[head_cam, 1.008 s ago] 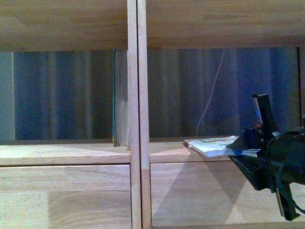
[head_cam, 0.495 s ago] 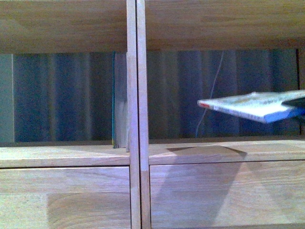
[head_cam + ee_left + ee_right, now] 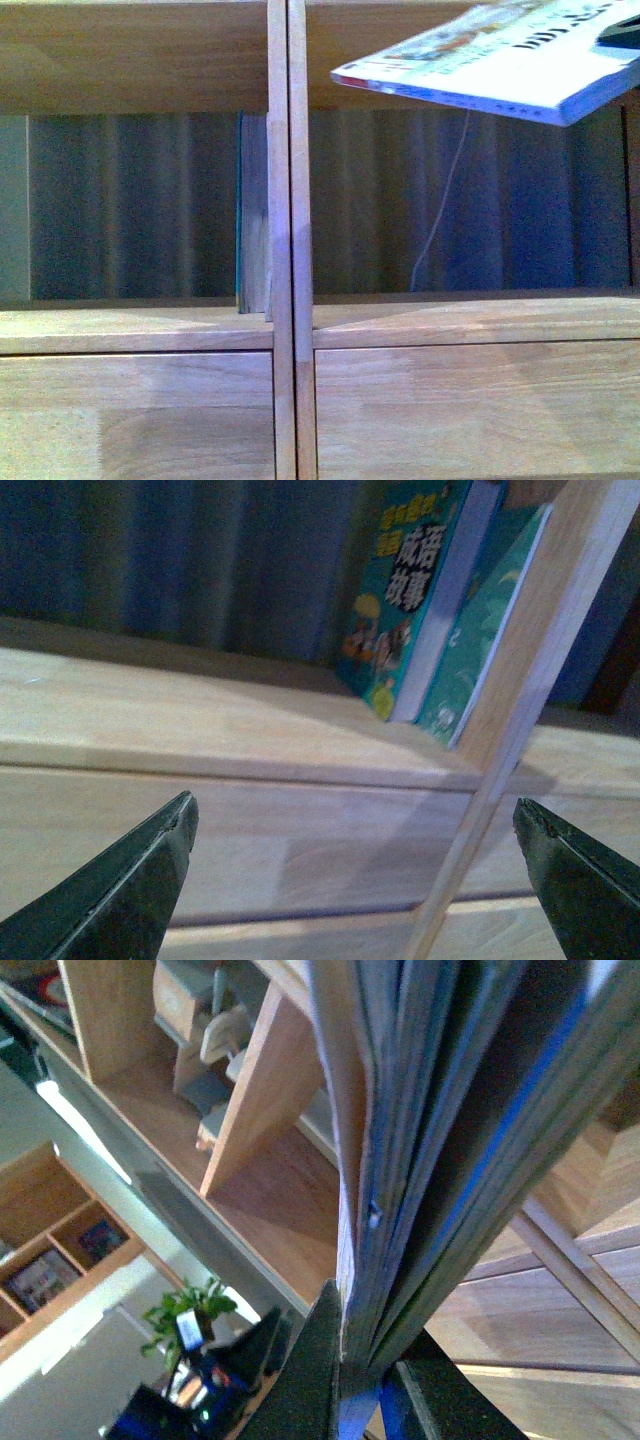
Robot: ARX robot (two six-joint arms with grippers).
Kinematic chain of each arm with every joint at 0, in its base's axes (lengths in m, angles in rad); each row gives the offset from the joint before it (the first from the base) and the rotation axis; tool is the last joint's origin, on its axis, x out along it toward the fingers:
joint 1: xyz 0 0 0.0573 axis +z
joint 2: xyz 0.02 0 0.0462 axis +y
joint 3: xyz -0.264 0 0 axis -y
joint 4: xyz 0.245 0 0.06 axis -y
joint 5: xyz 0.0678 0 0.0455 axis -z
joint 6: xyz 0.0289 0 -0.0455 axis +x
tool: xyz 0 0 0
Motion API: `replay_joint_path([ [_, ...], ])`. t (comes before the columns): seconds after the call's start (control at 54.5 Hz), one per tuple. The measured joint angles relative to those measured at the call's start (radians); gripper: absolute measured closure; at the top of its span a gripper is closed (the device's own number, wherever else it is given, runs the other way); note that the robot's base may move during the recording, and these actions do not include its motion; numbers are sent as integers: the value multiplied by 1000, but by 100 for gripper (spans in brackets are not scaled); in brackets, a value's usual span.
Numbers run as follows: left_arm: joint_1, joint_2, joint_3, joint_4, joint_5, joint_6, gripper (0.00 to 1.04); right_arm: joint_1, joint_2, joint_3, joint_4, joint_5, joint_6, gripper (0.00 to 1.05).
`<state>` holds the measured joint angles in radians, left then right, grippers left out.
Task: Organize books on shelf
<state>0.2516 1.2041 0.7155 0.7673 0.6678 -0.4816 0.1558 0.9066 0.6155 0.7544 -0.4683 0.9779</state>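
Front view, paperback (image 3: 500,60): high at the right, tilted, its left end lower, in front of the upper plank.
Front view, shelf (image 3: 130,325): central divider (image 3: 288,250), with drawer fronts (image 3: 450,410) below.
Front view, standing books (image 3: 240,200): in the left compartment, against the divider.
Left wrist view, left tool (image 3: 352,805): wide apart, holding nothing, near the ledge of the left compartment.
Left wrist view, standing books: two with teal covers, leaning on the divider.
Right wrist view, right tool (image 3: 365,1385): clamped on the edge of the paperback, its pages fanning slightly.
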Motion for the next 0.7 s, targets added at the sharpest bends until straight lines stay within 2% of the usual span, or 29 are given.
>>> replay_joint_path([
  [0.073,-80,68,100,-34,62,-114,7,65,43,1,37,31,-109,97],
  [0.165,-159,124,173,-24,95,-221,7,110,100,17,87,61,-177,97],
  [0.293,-240,176,238,11,92,-333,7,171,179,57,143,108,-226,97],
  [0.477,-313,222,289,150,68,-552,7,282,313,128,195,140,-240,97],
  [0.697,-395,195,240,180,74,-563,7,347,421,222,225,179,-185,97],
])
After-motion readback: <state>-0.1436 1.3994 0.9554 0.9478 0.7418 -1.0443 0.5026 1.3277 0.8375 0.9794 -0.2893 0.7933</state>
